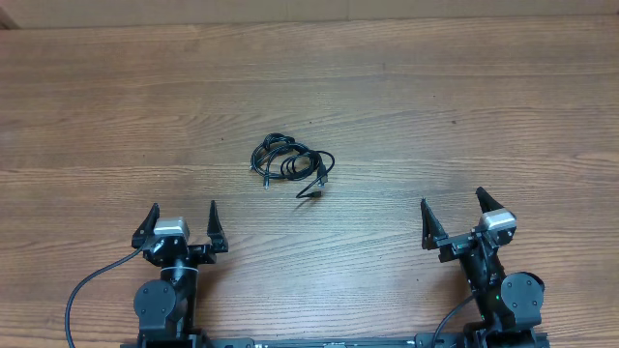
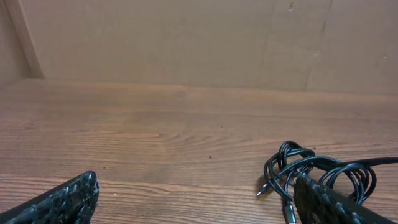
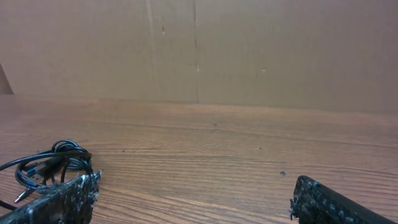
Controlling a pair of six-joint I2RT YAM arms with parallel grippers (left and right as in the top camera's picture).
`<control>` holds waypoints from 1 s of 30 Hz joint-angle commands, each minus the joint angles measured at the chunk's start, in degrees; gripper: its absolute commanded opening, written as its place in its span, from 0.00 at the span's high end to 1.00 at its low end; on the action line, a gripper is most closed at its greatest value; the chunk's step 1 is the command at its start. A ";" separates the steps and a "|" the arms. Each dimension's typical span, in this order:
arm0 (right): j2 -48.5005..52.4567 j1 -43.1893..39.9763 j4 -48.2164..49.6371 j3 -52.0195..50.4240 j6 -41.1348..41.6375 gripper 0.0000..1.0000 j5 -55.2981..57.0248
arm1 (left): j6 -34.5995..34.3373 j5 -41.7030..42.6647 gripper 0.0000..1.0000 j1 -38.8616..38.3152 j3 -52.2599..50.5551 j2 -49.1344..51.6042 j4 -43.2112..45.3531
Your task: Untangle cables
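One knotted bundle of thin black cables (image 1: 293, 166) lies at the middle of the desk (image 1: 464, 97), ahead of both hands and well apart from each; the number of cords in it cannot be told. Judged light and limp, it will likely drag as one clump, so an outlying loop or plug end is the best hold. Two hands are present: the left hand (image 1: 183, 211) and the right hand (image 1: 451, 198) are both spread wide and hold nothing.

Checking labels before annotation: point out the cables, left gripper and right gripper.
cables (image 1: 293, 164), overhead view, overlapping loops in the middle of the bundle.
left gripper (image 1: 182, 207), overhead view, midway between its fingertips.
right gripper (image 1: 451, 196), overhead view, midway between its fingertips.
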 commanded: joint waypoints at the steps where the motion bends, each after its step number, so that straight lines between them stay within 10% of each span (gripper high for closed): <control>1: -0.48 -0.15 0.20 -0.61 0.37 0.00 0.55 | 0.90 -0.35 0.00 -0.42 -0.20 -0.35 0.09; 30: -0.48 -0.15 0.20 -0.61 0.37 0.00 0.55 | 0.85 6.16 0.00 -0.42 0.13 -0.35 -0.11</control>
